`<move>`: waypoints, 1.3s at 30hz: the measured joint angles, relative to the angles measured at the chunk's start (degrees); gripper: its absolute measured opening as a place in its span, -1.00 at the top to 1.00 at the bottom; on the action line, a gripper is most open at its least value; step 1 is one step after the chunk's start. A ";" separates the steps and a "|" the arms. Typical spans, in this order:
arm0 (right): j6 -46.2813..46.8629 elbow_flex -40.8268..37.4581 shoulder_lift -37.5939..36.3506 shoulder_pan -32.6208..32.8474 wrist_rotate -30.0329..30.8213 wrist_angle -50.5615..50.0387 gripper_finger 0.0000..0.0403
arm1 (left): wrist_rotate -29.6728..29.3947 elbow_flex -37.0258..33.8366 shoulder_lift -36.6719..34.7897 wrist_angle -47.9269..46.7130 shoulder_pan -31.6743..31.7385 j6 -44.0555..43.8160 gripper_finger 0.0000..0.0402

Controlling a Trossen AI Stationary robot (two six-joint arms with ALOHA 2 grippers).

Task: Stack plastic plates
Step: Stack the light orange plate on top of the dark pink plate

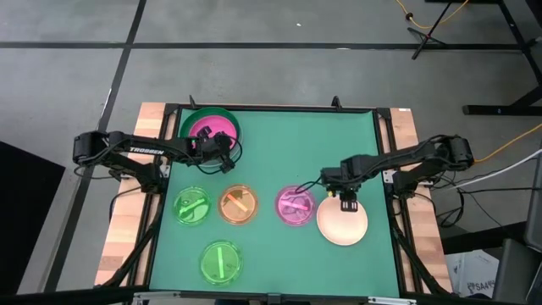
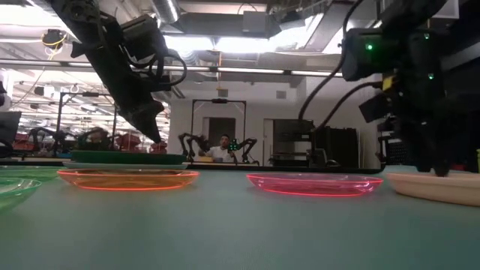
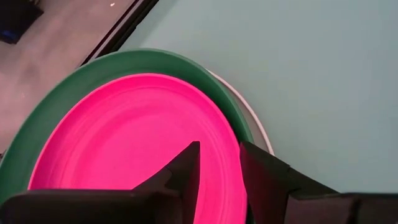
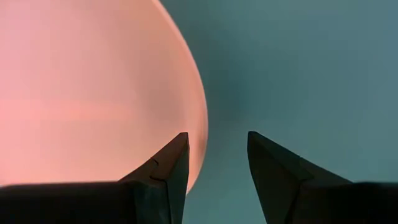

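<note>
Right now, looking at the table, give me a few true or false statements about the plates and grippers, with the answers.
1. The magenta plate lies inside the dark green plate. True.
2. The right gripper is over the orange plate. False: it straddles the cream plate's rim, jaws open.
3. The left gripper is open. True: its jaws straddle the magenta plate's edge.
4. All small plates are stacked. False: the pink plate, the orange one and two green plates lie apart.

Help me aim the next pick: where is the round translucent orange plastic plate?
High view: orange plate sits mid-mat, between a green translucent plate and the pink translucent plate.
</note>
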 joint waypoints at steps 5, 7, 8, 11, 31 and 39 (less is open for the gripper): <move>-0.05 -1.29 0.00 -0.02 -1.91 0.11 0.25 | 0.00 0.00 0.00 0.00 0.00 0.00 0.46; 0.11 -1.64 0.00 -0.01 -2.48 0.25 0.25 | 0.00 0.00 -0.01 0.00 0.00 0.00 0.46; 0.24 -1.77 0.00 0.00 -2.61 0.32 0.26 | 0.00 0.00 0.01 0.00 0.00 -0.02 0.46; 1.04 -2.11 0.00 -0.02 -3.01 0.57 0.34 | -0.01 0.00 0.00 0.01 0.00 0.00 0.46; 1.73 -3.38 -0.02 -0.04 -4.59 1.41 0.97 | -0.01 0.00 0.01 0.04 0.00 0.01 0.46; 1.37 -3.38 -0.02 -0.04 -6.11 1.43 0.99 | 0.13 0.00 0.01 0.48 -0.04 0.02 0.46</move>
